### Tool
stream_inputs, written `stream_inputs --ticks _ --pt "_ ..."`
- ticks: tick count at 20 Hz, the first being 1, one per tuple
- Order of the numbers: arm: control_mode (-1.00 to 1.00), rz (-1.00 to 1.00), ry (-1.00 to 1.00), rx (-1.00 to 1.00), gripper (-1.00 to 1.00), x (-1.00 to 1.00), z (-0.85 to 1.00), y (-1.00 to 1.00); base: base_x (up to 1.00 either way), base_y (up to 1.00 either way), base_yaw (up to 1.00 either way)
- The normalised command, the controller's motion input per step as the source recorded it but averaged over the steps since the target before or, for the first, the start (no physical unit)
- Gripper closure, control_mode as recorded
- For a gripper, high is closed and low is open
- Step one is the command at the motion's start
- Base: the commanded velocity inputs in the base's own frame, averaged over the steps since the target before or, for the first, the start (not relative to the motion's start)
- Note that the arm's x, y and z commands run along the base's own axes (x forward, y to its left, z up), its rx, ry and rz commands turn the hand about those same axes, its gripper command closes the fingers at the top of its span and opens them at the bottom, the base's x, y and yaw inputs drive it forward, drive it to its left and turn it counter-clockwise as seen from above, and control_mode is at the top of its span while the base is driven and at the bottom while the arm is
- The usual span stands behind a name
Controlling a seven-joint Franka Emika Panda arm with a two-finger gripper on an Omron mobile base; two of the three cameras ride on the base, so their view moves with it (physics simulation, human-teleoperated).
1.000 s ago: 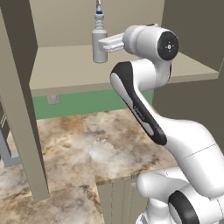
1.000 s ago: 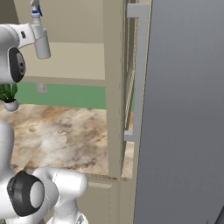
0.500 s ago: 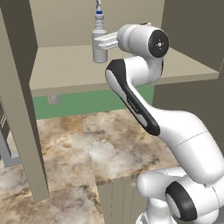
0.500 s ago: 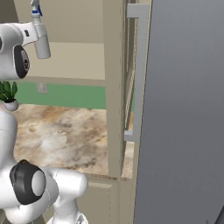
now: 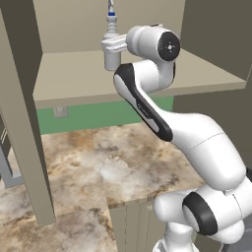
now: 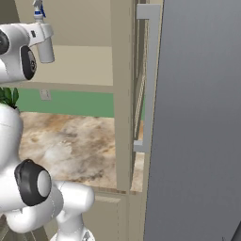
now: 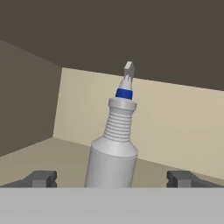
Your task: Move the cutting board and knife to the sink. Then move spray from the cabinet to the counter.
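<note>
Inside the cabinet point(image 5: 206, 29), wide-open jaws either side of the spray point(image 7: 114, 148), ungripped, on its shelf point(image 5: 74, 78).

The arm point(image 5: 162, 118) is glossy white, built of rounded segments with dark grey joint bands and round end caps; its fingertips point(image 7: 41, 178) look dark grey, apparently blocky.

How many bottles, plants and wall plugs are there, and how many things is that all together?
Spray bottle: 1
Plant: 1
Wall outlet: 1
Total: 3
</note>
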Motion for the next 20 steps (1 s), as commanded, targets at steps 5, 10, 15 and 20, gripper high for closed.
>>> stream_inputs --ticks 5,10,15,20 --pt "-1.00 0.00 0.00 0.00 -1.00 0.30 0.00 0.08 0.00 0.00 0.00" --pt "-1.00 0.00 -0.01 0.00 -1.00 0.25 0.00 0.05 0.00 0.00 0.00" --pt "-1.00 0.00 0.00 0.00 -1.00 0.15 0.00 0.04 0.00 0.00 0.00" --pt "-1.00 0.00 0.00 0.00 -1.00 0.34 0.00 0.11 0.00 0.00 0.00"
